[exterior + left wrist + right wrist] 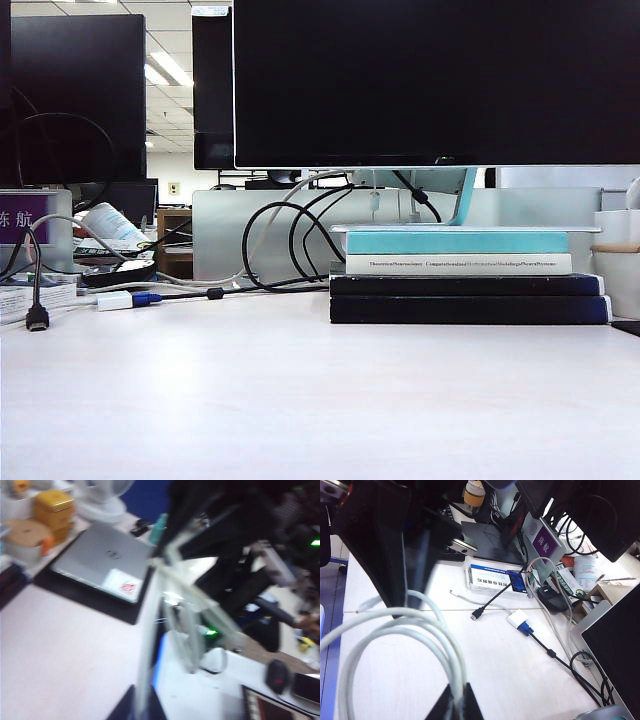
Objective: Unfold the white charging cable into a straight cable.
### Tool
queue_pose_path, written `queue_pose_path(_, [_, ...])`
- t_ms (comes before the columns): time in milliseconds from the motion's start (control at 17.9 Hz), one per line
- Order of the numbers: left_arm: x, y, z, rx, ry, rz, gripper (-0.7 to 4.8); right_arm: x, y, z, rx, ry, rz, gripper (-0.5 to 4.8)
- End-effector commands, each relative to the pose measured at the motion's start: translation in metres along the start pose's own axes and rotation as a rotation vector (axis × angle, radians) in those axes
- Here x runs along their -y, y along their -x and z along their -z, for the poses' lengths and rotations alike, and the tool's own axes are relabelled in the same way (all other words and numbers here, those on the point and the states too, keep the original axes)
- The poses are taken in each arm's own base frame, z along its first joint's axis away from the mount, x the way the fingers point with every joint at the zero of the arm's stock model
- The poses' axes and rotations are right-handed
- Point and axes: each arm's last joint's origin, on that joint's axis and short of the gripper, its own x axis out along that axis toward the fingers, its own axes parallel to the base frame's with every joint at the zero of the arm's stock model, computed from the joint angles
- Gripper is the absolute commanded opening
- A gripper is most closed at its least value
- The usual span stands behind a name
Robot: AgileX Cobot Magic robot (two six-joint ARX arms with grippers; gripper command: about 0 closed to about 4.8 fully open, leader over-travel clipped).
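Both arms are raised above a pale tabletop (300, 400), and neither appears in the exterior view.

In the right wrist view, the right gripper (457, 700) is clenched on the white charging cable (395, 625), whose loops hang in the foreground and sweep across the left half of the frame. Below it, in the middle of the frame, lie a white adapter block (517, 618) with a blue plug and a black cable (492, 602) ending in a dark plug.

The left wrist view is heavily blurred. A pale strand of the cable crosses the centre near the left gripper (142, 700) at the lower edge, but I cannot tell whether that gripper is clenched or released. A silver laptop (102, 562) lies at upper left.

In the exterior view, a stack of books (465, 275) sits at right under a large dark monitor (435, 80).
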Motion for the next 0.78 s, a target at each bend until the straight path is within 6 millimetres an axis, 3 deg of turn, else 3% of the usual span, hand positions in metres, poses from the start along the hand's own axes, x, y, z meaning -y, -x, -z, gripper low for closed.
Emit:
queue_pose_path(56, [0.002, 0.000, -0.003, 0.024, -0.031, 0.078, 0.37, 0.000, 0.002, -0.005, 0.045, 0.003, -0.012, -0.02])
queue_pose_path(335, [0.003, 0.000, -0.003, 0.032, -0.036, 0.122, 0.06, 0.002, 0.002, -0.008, 0.091, -0.006, -0.019, -0.02])
queue_pose_path(559, [0.009, -0.011, -0.007, 0.030, -0.052, 0.210, -0.06, 0.005, -0.015, -0.007, 0.118, -0.038, -0.093, -0.02])
queue_pose_path(782, [-0.001, -0.024, -0.003, -0.001, -0.011, 0.237, -0.06, 0.002, -0.022, -0.011, 0.140, -0.024, -0.114, -0.02])
